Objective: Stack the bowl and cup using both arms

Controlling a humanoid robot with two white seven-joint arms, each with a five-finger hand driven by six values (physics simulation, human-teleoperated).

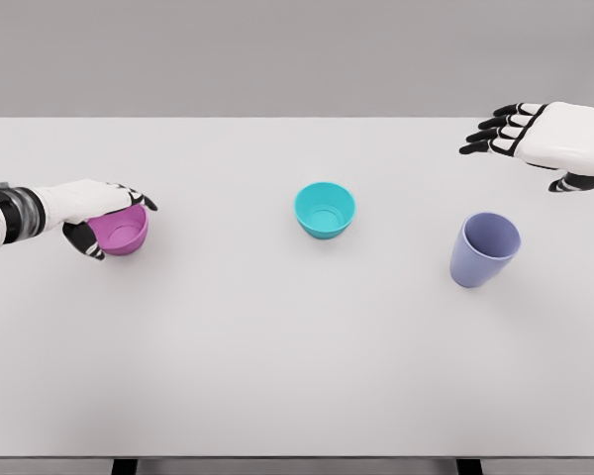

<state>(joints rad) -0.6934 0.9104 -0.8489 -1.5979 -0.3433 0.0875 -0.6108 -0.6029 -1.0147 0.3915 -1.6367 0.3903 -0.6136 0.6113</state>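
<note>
Nothing stacked yet: my left hand (107, 220) wraps the pink bowl (122, 231) at the counter's (277, 376) left, teal bowl (325, 209) sits centre, purple cup (483, 249) stands right, untouched, my right hand (535, 137) hovering beyond it, fingers spread, holding nothing.

Pink bowl (122, 230) left, teal bowl (325, 209) centre, lavender cup (484, 249) right, upright

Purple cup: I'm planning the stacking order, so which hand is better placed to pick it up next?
Right. The right hand hovers open just behind the purple cup, holding nothing. The left hand is far across the table, its fingers around the pink bowl, with the teal bowl between.
</note>
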